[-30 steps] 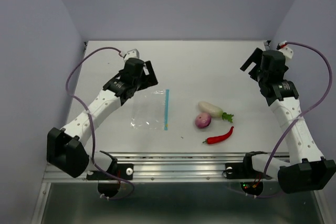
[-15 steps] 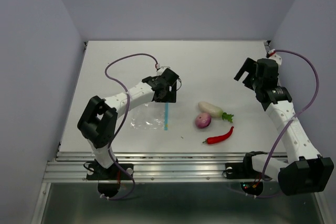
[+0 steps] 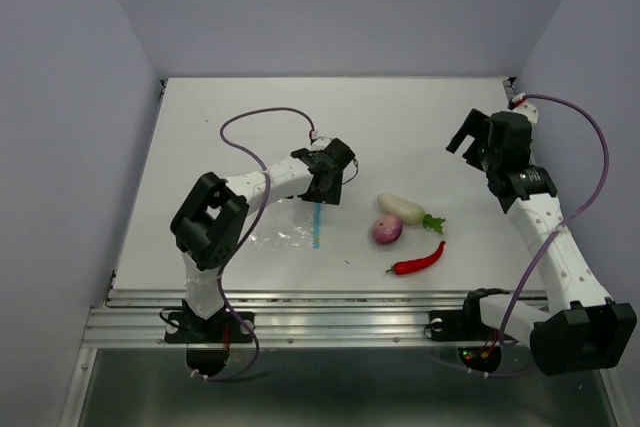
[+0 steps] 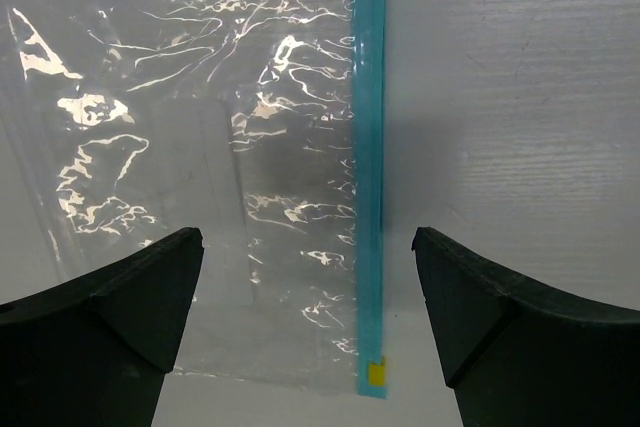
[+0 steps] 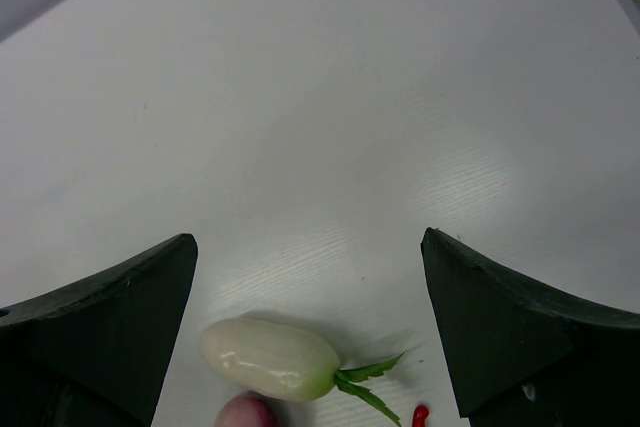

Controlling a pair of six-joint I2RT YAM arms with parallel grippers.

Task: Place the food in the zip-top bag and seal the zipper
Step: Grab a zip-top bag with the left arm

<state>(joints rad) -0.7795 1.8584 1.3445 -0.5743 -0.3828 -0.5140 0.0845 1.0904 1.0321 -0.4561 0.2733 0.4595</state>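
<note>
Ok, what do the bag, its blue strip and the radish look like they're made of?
Bag: thin clear plastic film, glossy, shown by the crinkles and bright glints.
Strip: seemingly thicker, semi-opaque blue plastic, straight and smooth.
Radish: probably moulded plastic or rubber, smooth and shiny with a soft highlight. I cannot tell which.

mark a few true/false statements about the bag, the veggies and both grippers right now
1. The left gripper hangs open over the zip-top bag, with the zipper between its fingers. True.
2. The radish is inside the bag. False: it lies on the table, outside the bag and to its right.
3. The right gripper is shut on the chili. False: it is open and empty, and the chili lies on the table.
4. The onion lies beside the radish, and the chili is nearer the arm bases than both. True.
</note>
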